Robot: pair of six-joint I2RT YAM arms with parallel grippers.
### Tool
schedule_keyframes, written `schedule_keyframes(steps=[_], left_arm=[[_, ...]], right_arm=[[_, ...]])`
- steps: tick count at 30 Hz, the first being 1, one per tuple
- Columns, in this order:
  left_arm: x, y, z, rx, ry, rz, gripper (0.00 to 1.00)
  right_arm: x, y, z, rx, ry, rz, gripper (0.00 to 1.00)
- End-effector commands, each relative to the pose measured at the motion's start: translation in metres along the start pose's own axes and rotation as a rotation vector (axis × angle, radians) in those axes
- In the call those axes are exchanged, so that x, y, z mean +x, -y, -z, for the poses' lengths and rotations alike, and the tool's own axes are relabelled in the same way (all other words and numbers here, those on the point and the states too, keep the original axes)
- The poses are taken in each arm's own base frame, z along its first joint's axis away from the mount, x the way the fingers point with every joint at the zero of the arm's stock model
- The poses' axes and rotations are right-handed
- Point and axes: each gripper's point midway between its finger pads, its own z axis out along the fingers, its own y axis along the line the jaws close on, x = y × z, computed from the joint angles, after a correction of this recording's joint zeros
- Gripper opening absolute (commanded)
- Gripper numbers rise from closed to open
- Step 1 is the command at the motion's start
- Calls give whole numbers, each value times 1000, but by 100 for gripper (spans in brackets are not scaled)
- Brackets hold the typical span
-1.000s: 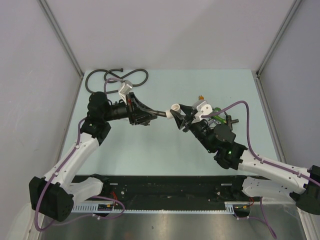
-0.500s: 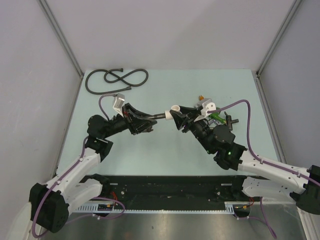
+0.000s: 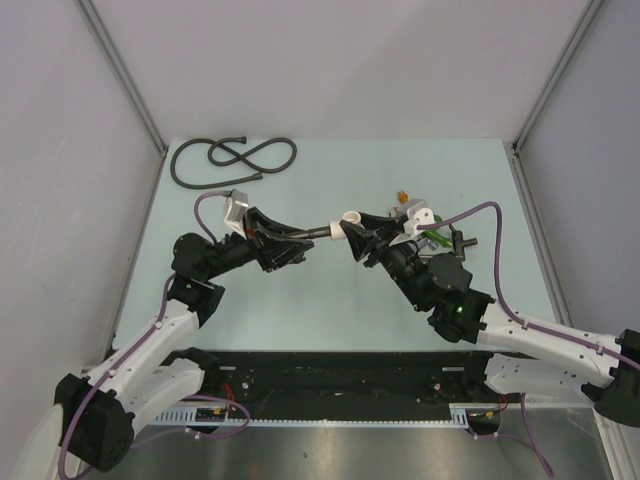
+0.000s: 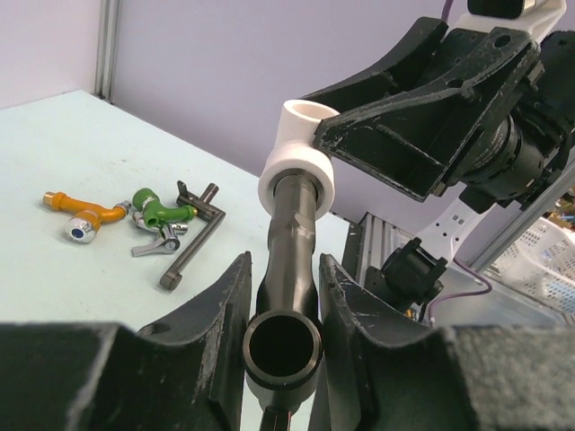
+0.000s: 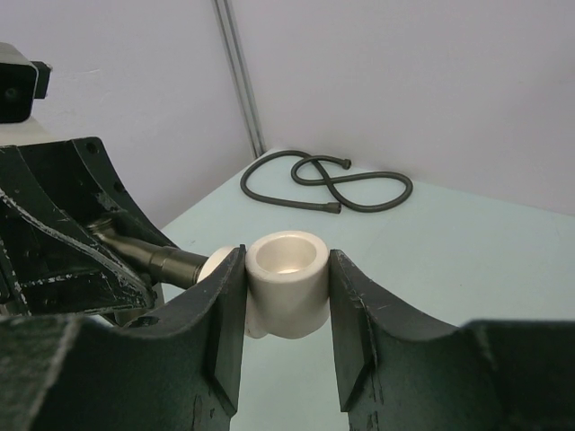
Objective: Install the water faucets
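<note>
My left gripper [image 3: 298, 238] is shut on a short dark grey-brown faucet [image 3: 318, 231], held above the table. In the left wrist view the faucet [image 4: 292, 242] runs between my fingers, and its far end sits in one socket of a white elbow fitting [image 4: 301, 153]. My right gripper [image 3: 364, 233] is shut on that white fitting [image 3: 350, 219], and its jaws clamp the upright socket [image 5: 287, 278] from both sides. The faucet's end [image 5: 166, 262] enters the fitting from the left. A second dark faucet with a long thin pipe [image 4: 190, 247] lies on the table.
A coiled black hose [image 3: 232, 160] lies at the far left of the table. An orange tap [image 4: 85, 211], a green tap [image 4: 160, 208] and a chrome lever lie beside the long-pipe faucet [image 3: 458, 240], behind my right gripper. Grey walls stand on three sides.
My left arm's elbow and wrist have dropped toward the near side and the wrist has rolled, still gripping the faucet in the fitting. The right arm has barely moved.
</note>
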Motion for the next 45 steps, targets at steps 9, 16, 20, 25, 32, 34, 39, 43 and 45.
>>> schedule_keyframes(steps=[9, 16, 20, 25, 32, 34, 39, 43, 45], left_arm=[[-25, 34, -14, 69, 64, -268, 0], [-23, 43, -15, 136, 2, -377, 0], [-20, 46, -19, 184, -45, -404, 0], [-11, 44, -20, 221, -125, -442, 0], [-13, 42, -16, 224, -137, -590, 0], [-11, 41, -14, 217, -146, -646, 0], [-16, 33, -16, 161, -156, -720, 0], [-12, 33, -19, 128, -145, -757, 0], [-11, 35, -20, 122, -134, -772, 0]], right_arm=[[-23, -15, 8, -47, -5, -80, 0], [-26, -17, 16, -64, -64, -82, 0], [-25, -17, 19, -65, -97, -91, 0], [-23, -20, 22, -78, -126, -102, 0], [-22, -18, 23, -57, -157, -145, 0], [-18, -17, 22, -55, -174, -154, 0], [-14, -13, 23, -30, -196, -207, 0], [-12, -7, 21, 11, -198, -248, 0], [-13, -5, 21, 23, -196, -269, 0]])
